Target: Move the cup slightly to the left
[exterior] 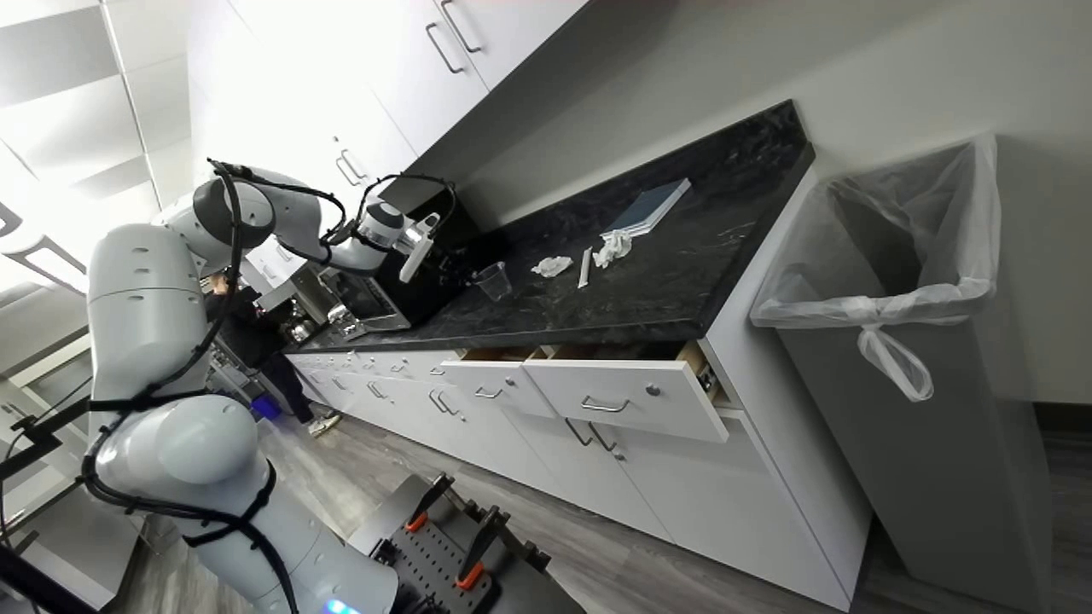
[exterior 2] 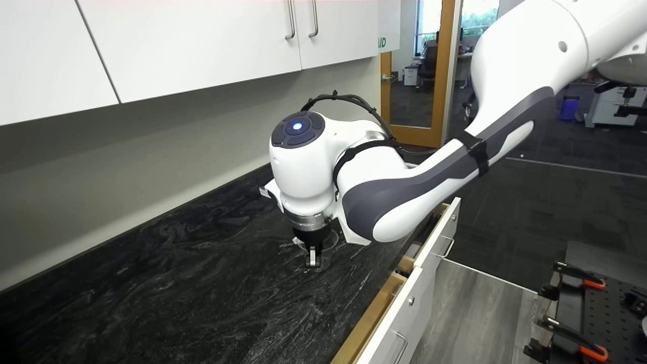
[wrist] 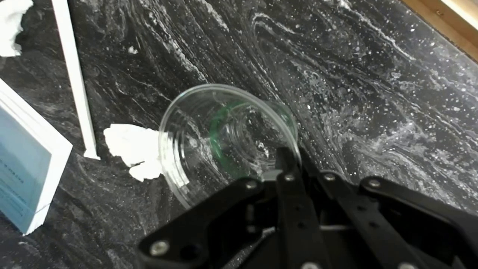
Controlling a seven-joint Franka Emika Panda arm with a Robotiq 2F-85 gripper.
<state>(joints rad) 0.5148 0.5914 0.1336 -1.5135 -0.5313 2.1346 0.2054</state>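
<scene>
A clear plastic cup (exterior: 495, 281) stands on the dark counter beside my gripper (exterior: 463, 271) in an exterior view. In the wrist view the cup (wrist: 219, 145) shows its round rim and a green band. My gripper (wrist: 295, 157) has its fingers close together on the cup's near right wall, one finger inside the rim and one outside. In an exterior view the gripper (exterior 2: 313, 257) is low over the counter, and the cup (exterior 2: 331, 240) is partly hidden behind it.
Crumpled white paper (wrist: 134, 149) lies close to the cup, with a white stick (wrist: 76, 82), more paper (wrist: 11, 26) and a blue book (wrist: 22, 168) beyond. Pulled-out drawers (exterior: 627, 392) line the counter's front. A black appliance (exterior: 426, 277) stands behind the gripper; a bin (exterior: 904, 426) stands past the counter's end.
</scene>
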